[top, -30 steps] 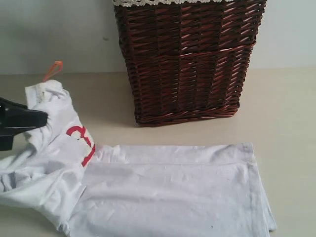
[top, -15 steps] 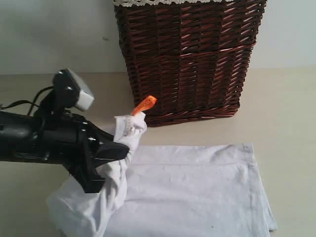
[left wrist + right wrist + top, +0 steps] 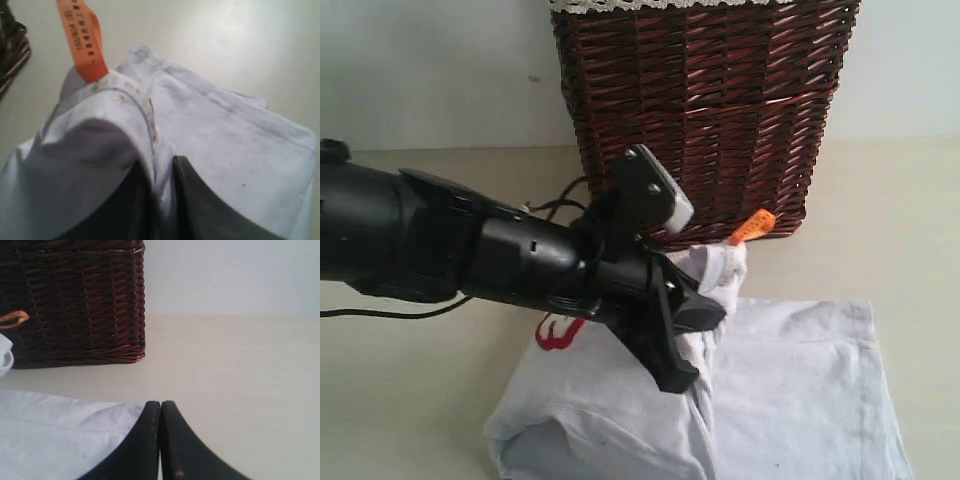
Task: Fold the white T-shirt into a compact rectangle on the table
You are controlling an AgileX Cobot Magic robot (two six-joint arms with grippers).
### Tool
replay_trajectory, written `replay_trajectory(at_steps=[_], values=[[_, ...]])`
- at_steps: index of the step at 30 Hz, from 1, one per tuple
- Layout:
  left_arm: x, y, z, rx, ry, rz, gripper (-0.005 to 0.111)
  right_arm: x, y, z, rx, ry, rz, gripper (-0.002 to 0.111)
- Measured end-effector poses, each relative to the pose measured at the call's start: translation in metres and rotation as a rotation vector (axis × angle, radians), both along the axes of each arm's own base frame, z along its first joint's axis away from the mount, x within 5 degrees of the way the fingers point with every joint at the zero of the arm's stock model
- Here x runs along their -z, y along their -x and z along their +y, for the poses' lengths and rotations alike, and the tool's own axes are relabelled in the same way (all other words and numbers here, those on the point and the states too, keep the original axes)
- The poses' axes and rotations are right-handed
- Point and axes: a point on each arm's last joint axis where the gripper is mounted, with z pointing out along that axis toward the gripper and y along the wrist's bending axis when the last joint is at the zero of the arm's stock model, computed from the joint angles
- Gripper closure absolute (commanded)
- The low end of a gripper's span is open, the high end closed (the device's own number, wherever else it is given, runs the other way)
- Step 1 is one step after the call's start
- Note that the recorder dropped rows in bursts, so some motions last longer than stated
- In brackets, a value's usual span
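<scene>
The left arm (image 3: 440,245) hides much of the white T-shirt (image 3: 800,390) — we see only a scrap of red lettering (image 3: 558,332). The left gripper (image 3: 698,312) pinches its raised collar (image 3: 125,95); the rest lies on the bench (image 3: 390,400). The right gripper (image 3: 160,407) — closed, empty — is beside the shirt's edge.

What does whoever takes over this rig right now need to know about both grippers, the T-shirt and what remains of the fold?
Left gripper: fingers shut on the collar of the white short-sleeved T-shirt, by its small orange neck tag, holding that end lifted over the flat lower half.
Right gripper: fingers shut, nothing visible between them, at the shirt's edge.
The shirt lies on the pale beige table, in front of the dark brown wicker basket.
Done: collar end doubled partway over, not yet laid down.
Left: probably lay it flat, release, then tidy into a rectangle.
</scene>
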Motion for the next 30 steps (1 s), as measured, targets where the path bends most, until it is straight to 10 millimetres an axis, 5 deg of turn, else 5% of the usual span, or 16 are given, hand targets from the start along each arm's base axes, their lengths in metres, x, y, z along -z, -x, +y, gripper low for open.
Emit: replay_trajectory(at_steps=[7,15,20,30], values=[[0.012,0.021,-0.044,0.117,-0.008,0.002,0.107,0.0,0.0,0.0,0.0,0.0,0.0,0.108],[-0.018,0.028,-0.082,0.097,0.042,-0.083,0.107,0.0,0.0,0.0,0.0,0.0,0.0,0.108],[-0.03,0.023,-0.088,0.04,0.08,-0.063,0.107,0.0,0.0,0.0,0.0,0.0,0.0,0.108],[-0.019,0.017,-0.087,-0.015,0.041,-0.055,0.107,0.0,0.0,0.0,0.0,0.0,0.0,0.108]])
